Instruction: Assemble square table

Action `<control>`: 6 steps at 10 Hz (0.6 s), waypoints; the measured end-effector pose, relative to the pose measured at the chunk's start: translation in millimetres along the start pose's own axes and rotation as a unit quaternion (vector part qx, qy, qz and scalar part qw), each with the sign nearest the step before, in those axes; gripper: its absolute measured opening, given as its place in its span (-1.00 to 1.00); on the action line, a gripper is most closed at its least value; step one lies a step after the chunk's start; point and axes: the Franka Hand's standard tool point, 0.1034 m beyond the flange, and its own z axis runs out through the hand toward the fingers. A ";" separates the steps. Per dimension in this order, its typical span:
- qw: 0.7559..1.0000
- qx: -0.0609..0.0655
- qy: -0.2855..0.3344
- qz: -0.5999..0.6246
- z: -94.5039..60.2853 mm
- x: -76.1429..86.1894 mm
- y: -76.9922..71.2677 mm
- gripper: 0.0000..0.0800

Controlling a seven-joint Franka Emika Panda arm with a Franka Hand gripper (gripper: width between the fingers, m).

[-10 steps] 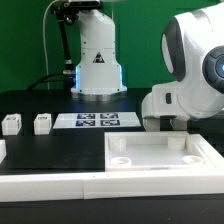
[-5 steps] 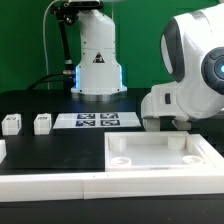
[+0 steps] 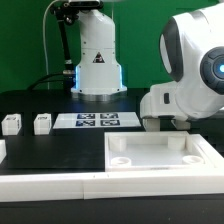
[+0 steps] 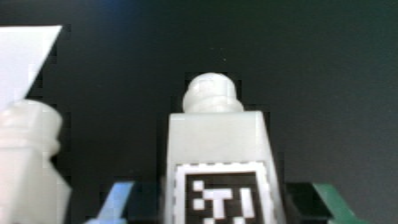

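Exterior view: the tabletop point(image 3: 160, 158) lies at the lower right of the worktop point(image 3: 50, 150), and the corner sockets that show are empty. Two spare legs point(image 3: 12, 124) stand at middle left, near the marker board point(image 3: 98, 121). The arm point(image 3: 190, 85) fills the upper right with its jaws by the tabletop's back edge.

Wrist view: the jaws are partly closed around a tagged leg point(image 4: 217, 140) and seem to grip it, though the contact is cut off. A neighbouring leg point(image 4: 27, 150) stands beside it. The next move is likely to lift the tagged leg, carry it to a socket and screw it in.

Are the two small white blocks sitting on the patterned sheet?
No, both leg posts stand on the black worktop beside the marker board.
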 end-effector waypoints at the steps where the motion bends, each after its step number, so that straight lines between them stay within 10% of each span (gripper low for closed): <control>1: 1.000 0.003 -0.001 0.001 -11.7 -9.3 3.7 -0.28; 6: 1.000 0.012 -0.003 0.006 -48.8 -41.6 19.3 -0.28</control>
